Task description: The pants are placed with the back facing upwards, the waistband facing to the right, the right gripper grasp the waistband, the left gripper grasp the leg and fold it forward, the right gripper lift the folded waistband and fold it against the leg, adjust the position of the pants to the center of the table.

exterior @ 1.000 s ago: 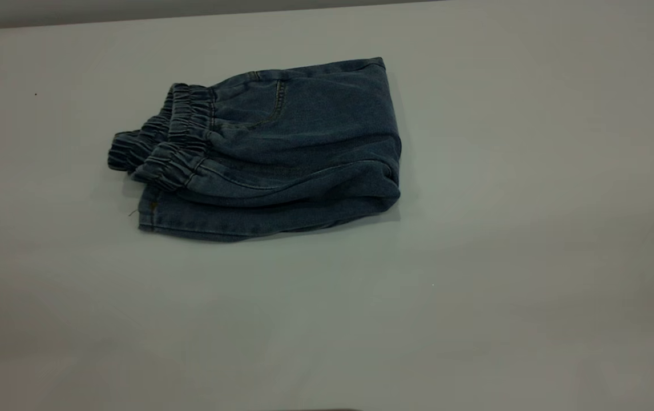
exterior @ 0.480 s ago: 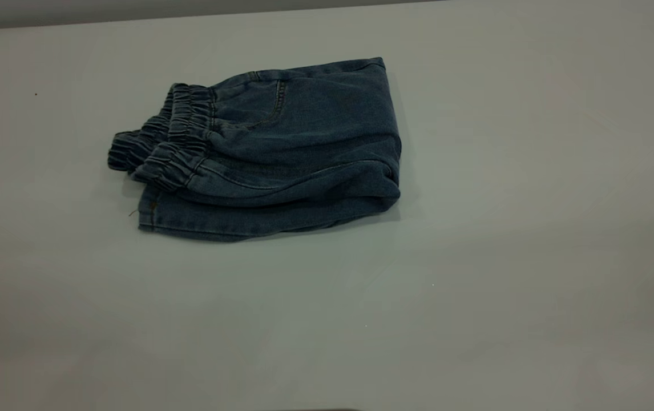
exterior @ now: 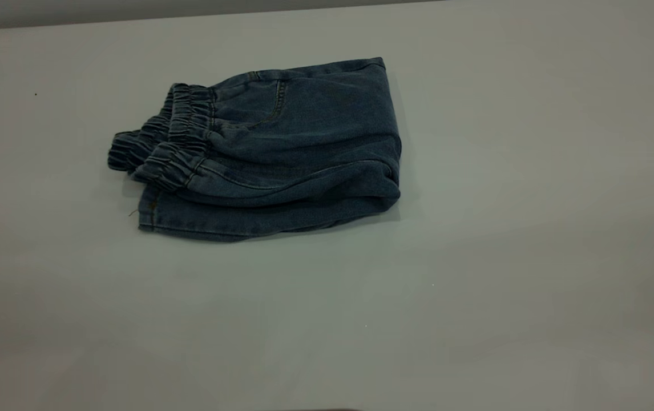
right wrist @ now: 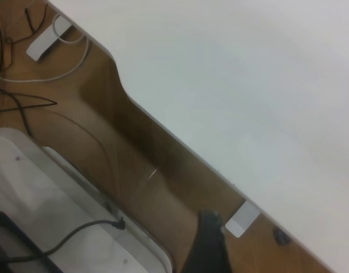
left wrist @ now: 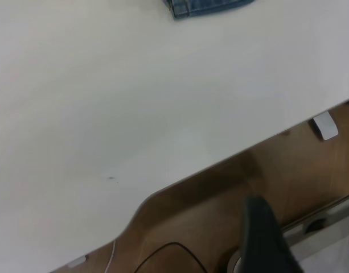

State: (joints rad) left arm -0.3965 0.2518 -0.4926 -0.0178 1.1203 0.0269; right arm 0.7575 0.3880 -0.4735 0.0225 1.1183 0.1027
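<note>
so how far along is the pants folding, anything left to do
Folding looks done: the pants lie in a compact bundle, the waistband doubled over onto the denim. Nothing is in hand; neither gripper appears over the table. The bundle sits left of centre and toward the far edge, so centring may remain.
</note>
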